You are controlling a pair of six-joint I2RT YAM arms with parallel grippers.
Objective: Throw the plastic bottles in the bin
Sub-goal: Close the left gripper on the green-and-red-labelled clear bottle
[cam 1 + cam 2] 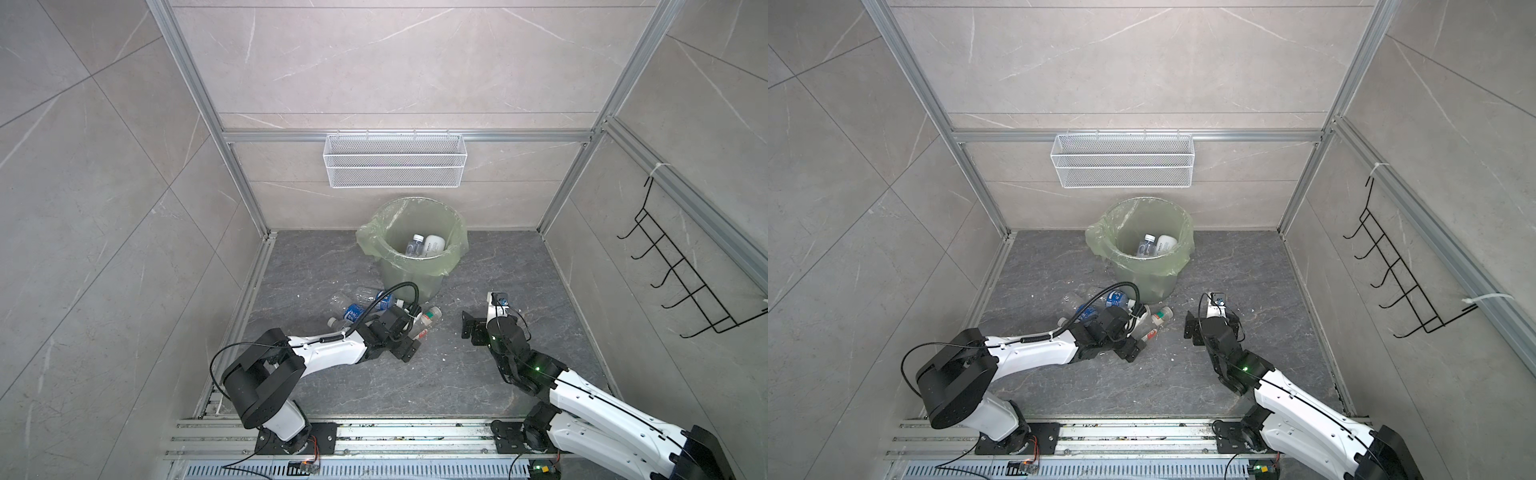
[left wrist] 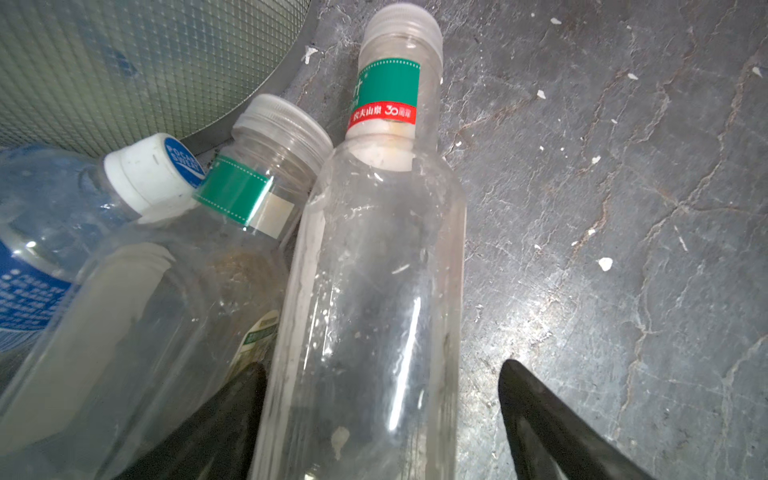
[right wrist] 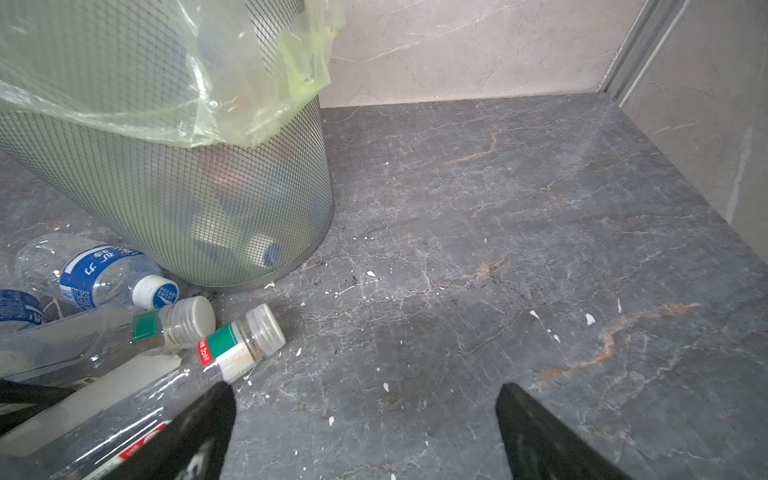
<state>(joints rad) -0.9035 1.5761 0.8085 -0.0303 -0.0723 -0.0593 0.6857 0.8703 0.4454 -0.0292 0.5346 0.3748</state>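
Though unclear overhead, left fingers (image 2: 208, 428) straddle a bottle (image 2: 374, 291).

Soft, even overhead light; shadows are faint. Just ahead of the left gripper (image 2: 381, 363) white glare streaks the clear bottle (image 2: 374, 270) — the black fingers (image 2: 536, 415) blur, close to the lens. Beside that gripper the floor (image 2: 623, 208) shines pale.

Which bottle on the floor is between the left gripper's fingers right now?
The clear bottle with the green-and-red neck label, lying flat inside the open left gripper. Its green-labelled neighbour and the blue-labelled bottle lie outside it.
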